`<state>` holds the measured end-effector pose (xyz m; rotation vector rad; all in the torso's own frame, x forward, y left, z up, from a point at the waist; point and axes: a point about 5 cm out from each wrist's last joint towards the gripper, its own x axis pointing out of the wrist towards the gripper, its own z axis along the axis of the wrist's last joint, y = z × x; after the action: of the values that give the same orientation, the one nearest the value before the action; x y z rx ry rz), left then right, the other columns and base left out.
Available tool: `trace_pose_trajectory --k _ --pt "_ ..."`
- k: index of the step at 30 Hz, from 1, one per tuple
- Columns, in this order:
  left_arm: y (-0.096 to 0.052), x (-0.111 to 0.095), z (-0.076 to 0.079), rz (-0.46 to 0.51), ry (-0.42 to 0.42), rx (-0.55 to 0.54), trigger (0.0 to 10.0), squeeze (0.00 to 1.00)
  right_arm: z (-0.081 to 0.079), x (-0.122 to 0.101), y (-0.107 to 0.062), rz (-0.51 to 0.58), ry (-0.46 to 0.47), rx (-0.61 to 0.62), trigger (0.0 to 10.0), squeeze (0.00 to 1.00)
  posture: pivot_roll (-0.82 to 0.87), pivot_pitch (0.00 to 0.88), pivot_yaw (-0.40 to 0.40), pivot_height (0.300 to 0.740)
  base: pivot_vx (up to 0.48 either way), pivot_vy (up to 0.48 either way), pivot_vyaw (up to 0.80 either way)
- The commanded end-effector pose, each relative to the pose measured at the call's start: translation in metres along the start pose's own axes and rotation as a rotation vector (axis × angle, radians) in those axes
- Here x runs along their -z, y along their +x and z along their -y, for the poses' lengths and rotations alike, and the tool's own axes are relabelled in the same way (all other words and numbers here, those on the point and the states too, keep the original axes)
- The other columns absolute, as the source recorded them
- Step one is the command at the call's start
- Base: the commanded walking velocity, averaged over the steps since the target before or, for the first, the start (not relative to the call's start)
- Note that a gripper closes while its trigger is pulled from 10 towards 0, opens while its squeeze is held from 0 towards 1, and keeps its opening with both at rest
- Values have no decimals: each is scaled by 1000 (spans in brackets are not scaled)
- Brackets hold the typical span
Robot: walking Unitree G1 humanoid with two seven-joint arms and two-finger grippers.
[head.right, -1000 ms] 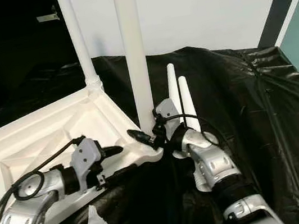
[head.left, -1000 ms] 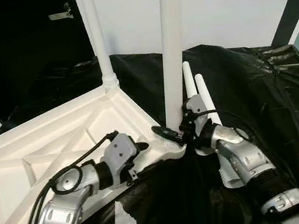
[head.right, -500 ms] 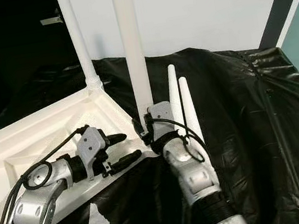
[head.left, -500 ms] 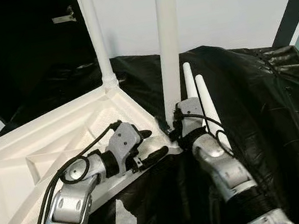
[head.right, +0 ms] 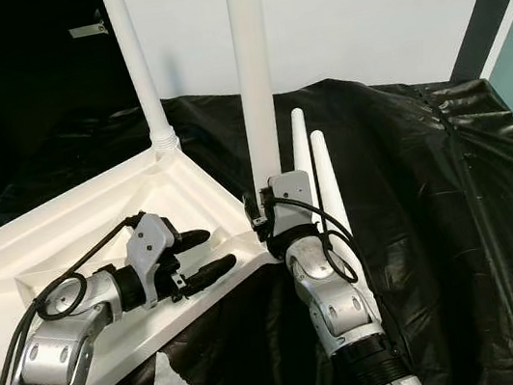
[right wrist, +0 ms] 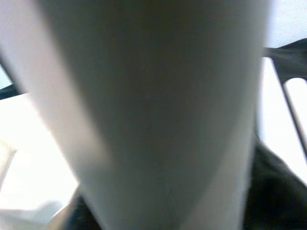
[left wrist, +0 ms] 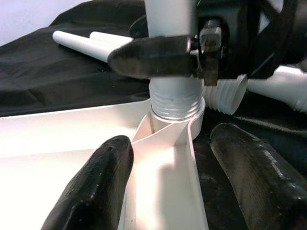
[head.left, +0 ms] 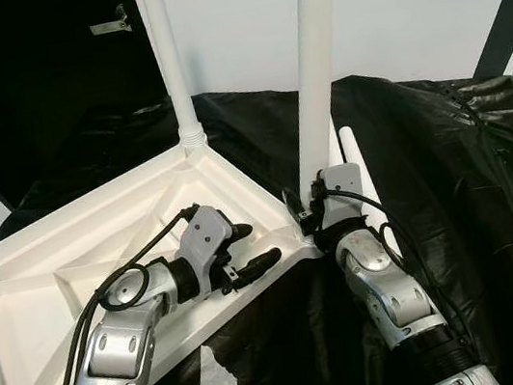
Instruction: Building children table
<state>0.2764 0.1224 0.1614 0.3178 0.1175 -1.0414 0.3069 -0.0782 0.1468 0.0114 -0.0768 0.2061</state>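
Across the centre and left of the head views: white tabletop (head.left: 98, 237), upside down on a black sheet (head.left: 449, 172), ribbed underside up. Two white legs stand upright in its corners: far leg (head.left: 167, 60) at upper left, near leg (head.left: 313, 56) at centre. Two loose legs (head.right: 318, 183) lie on the sheet just right of it. Left arm, bent, reaches in from lower left; left gripper (head.left: 251, 247) spread apart, fingers (left wrist: 103, 177) straddling the corner rib below the socket. Right arm rises from lower centre; right gripper (head.left: 301, 217) clamped on the near leg's base, just above its thread.
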Motion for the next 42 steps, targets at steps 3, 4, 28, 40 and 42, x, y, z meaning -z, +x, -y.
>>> trace_pose_trajectory --k 3,4,28,40,42 --pt "-1 1 -10 -23 -10 -159 10000 0 -4 -6 -6 49 41 -45 10000 1000 33 0 -19 740 0 0 0" --pt "-1 1 -10 -22 -11 -158 10000 0 -4 -6 -7 55 46 -67 10000 1000 33 0 -21 740 0 0 0" --pt "5 -2 8 -7 -6 -19 10000 0 27 2 1 -4 -119 -671 10000 0 38 0 -34 740 0 0 0" --pt "4 -1 10 -9 -10 -25 10000 0 31 8 5 -43 -113 -746 0 0 56 0 -42 740 0 0 0" --pt "3 0 10 -11 -10 -28 10000 0 32 11 4 -51 -106 -739 0 0 52 0 -38 740 0 0 0"
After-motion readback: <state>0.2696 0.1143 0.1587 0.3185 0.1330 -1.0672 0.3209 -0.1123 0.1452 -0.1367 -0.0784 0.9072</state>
